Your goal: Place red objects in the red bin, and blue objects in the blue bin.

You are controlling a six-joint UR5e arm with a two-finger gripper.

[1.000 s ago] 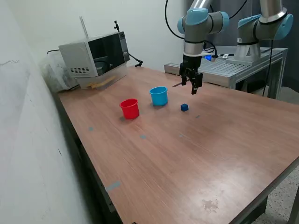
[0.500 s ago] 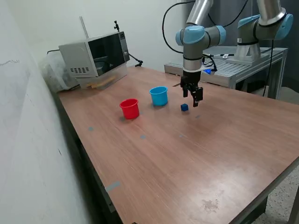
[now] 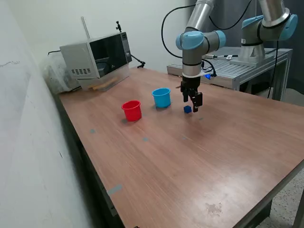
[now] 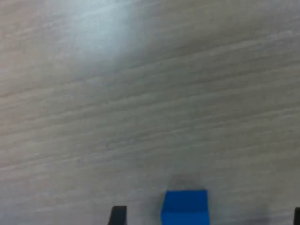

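Item: blue cube (image 3: 187, 109), loose on table (image 3: 199, 156), near blue bin (image 3: 161, 97), at exterior view's right of it. Gripper (image 3: 194, 104) hangs just above, jaws apart, straddling cube (image 4: 184, 207) — likely pre-grasp. Red bin (image 3: 131, 110) further left.

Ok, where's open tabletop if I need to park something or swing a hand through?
Widest bare stretch: the near half of the table, from the red cup to the front edge. Crowded: blue cup, blue cube and the open pincer cluster together; the microwave fills the far corner.
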